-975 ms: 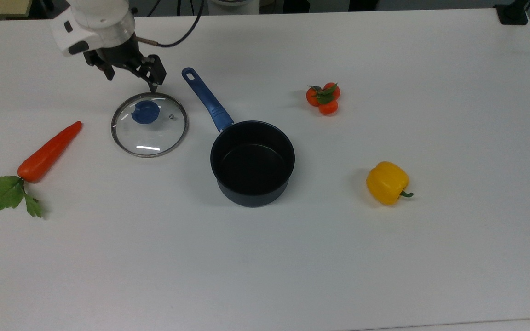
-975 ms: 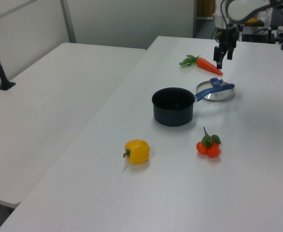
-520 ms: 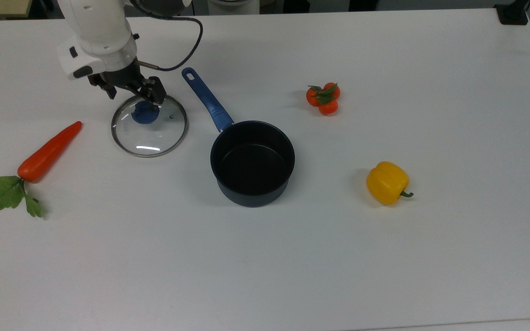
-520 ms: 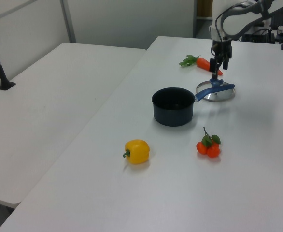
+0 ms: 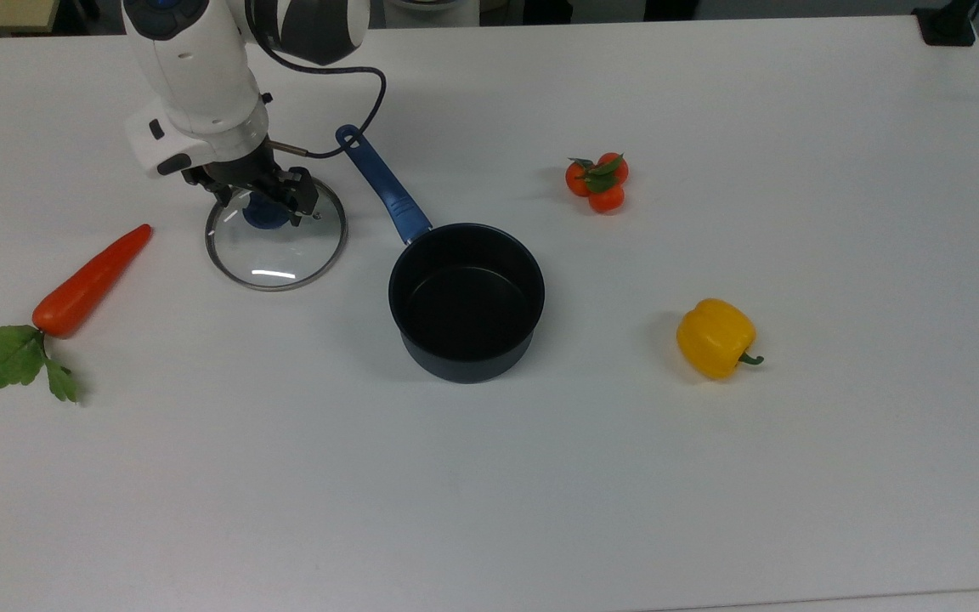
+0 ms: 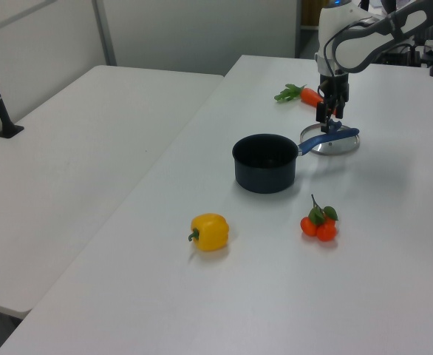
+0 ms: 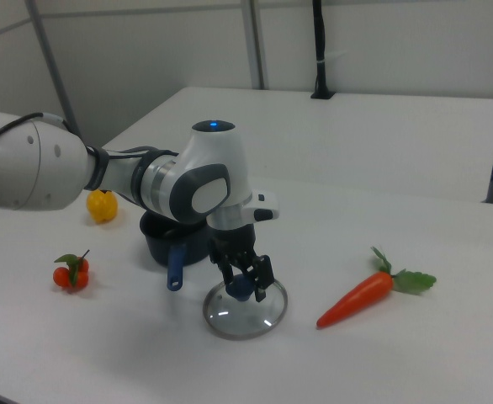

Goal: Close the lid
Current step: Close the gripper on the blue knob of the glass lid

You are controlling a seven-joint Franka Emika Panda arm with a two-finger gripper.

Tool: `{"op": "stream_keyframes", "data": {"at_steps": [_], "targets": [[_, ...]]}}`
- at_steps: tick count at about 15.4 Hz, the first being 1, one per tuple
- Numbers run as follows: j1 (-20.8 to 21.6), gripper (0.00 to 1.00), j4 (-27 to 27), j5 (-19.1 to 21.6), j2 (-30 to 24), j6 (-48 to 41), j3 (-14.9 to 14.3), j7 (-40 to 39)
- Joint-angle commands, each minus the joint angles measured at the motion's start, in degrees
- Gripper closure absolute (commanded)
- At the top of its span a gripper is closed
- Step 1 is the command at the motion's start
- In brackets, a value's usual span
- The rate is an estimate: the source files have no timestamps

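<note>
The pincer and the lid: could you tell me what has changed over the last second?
The pincer has come down from beyond the lid and now straddles its blue knob, fingers open, not yet gripping. The lid, pot and vegetables have not moved.

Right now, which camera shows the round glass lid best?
The top view: the round glass lid lies flat, most of its rim visible. The right view shows it foreshortened; in the left view the blue pan handle crosses it.

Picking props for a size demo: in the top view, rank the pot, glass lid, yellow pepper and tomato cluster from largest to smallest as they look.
1. Pot, counting its handle.
2. Glass lid; its round looks close to the pot's bowl alone.
3. Yellow pepper.
4. Tomato cluster.
</note>
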Motion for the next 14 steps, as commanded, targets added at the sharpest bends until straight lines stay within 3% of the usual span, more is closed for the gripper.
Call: {"op": "stream_keyframes", "data": {"at_steps": [1,7,9,12,14], "targets": [[-0.2,0.08,-1.1,0.2,-0.9,0.2,0.7,1.0],[-0.3,0.19,-1.1,0.6,-1.7,-1.7,1.5,2.9],[-0.3,0.27,-1.1,0.6,-2.1,-2.6,1.5,2.9],[-0.4,0.56,-0.8,2.4,-2.6,-3.3,1.5,2.9],[-1.1,0.62,0.3,3.1,-3.1,-4.3,1.5,2.9]]}}
